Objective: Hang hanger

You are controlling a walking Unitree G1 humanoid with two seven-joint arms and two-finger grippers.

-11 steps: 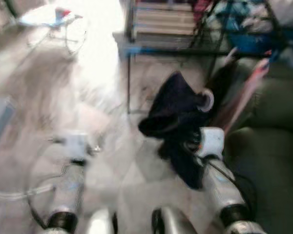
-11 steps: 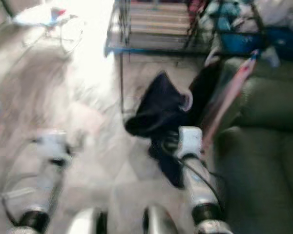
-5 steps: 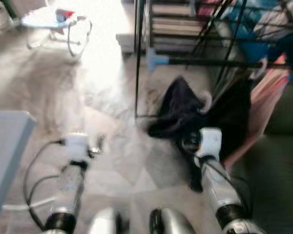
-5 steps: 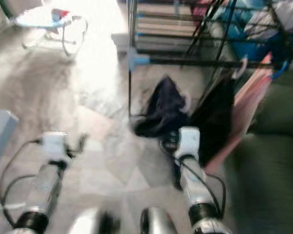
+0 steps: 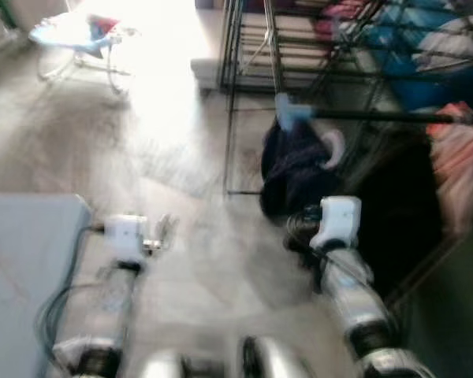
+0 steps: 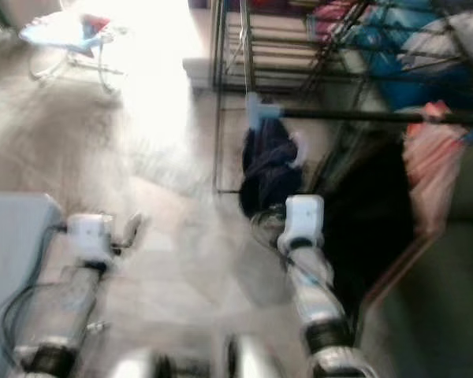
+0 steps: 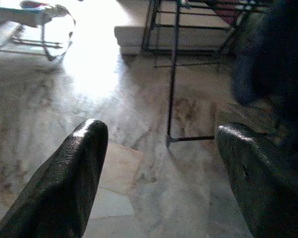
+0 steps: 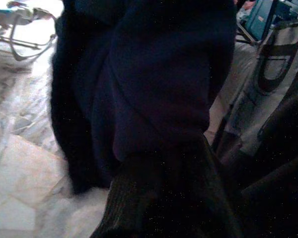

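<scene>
We carry a dark garment (image 5: 296, 169) on its hanger in front of our right gripper (image 5: 299, 228), just near the black rail (image 5: 378, 116) of the clothes rack. We cannot tell how that gripper's fingers stand. The left gripper (image 7: 159, 183) is wide open and holds nothing. The hanger looks not yet hooked on; reaching the rail remains.

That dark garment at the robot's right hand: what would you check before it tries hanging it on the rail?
1. Garment held: the dark garment hangs in front of the right hand; grip itself cannot tell.
2. Hanger hook: a pale hook shows at its top, ok.
3. Rail within view: the black rail runs just above, ok.
4. Free space on the rail: cannot tell, other clothes hang there.
5. Left hand: open, holding nothing, ok.
6. Picture sharpness: blurred, not ok.
</scene>
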